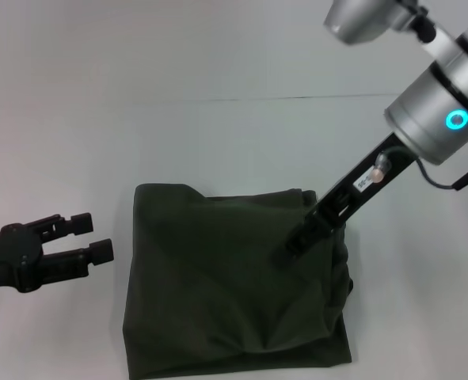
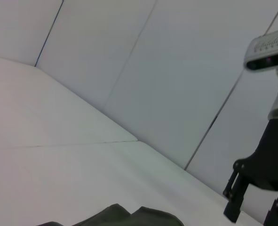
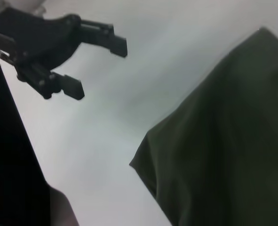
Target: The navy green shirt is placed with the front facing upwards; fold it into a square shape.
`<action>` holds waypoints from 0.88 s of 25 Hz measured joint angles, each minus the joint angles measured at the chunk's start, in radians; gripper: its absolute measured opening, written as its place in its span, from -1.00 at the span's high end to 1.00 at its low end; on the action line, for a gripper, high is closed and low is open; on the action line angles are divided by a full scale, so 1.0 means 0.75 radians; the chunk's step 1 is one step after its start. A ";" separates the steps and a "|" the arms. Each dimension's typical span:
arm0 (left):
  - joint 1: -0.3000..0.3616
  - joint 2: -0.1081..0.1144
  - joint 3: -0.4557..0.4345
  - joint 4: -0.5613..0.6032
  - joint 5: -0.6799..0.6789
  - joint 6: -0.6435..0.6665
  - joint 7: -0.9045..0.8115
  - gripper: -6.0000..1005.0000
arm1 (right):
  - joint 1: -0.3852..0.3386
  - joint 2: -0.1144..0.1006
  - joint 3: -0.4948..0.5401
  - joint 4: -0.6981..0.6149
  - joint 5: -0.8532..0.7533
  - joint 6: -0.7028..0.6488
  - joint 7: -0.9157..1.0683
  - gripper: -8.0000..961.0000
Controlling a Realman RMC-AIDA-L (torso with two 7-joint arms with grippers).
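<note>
White table (image 1: pixel 51 142) | shirt (image 1: pixel 218 285) folded, lettering hidden | left tool (image 1: pixel 91 237) apart | right tool (image 1: pixel 297 240) unclear

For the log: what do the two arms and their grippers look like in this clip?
The right arm is silver-grey, with a glowing cyan ring, a thin dark cable and a black link bearing a small white label. Its black right gripper ends over the shirt. The left gripper is matte black with two blocky, square-tipped fingers.
</note>
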 joint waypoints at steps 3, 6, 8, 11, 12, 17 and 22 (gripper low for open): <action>0.000 0.000 -0.001 -0.002 0.000 0.001 0.011 -0.75 | 0.014 -0.006 -0.008 0.085 -0.002 0.031 0.003 -0.38; 0.001 0.000 -0.007 -0.004 0.000 -0.002 0.020 -0.75 | 0.018 -0.006 -0.012 0.117 -0.003 0.048 -0.002 -0.37; 0.001 0.000 -0.011 -0.002 -0.002 -0.001 0.020 -0.75 | 0.018 -0.006 -0.019 0.135 -0.002 0.070 -0.010 -0.37; 0.001 0.001 -0.016 0.002 -0.007 0.002 0.021 -0.75 | 0.012 -0.003 -0.026 0.150 0.003 0.108 -0.027 -0.37; 0.001 0.001 -0.018 0.003 -0.007 0.002 0.021 -0.75 | 0.011 -0.001 -0.028 0.159 0.004 0.123 -0.038 -0.37; 0.000 0.001 -0.036 0.005 -0.008 0.003 0.027 -0.75 | 0.014 0.000 -0.032 0.306 0.045 0.218 -0.121 -0.37; -0.004 0.001 -0.038 0.006 -0.012 0.003 0.031 -0.75 | 0.019 0.004 -0.076 0.373 0.067 0.240 -0.152 -0.37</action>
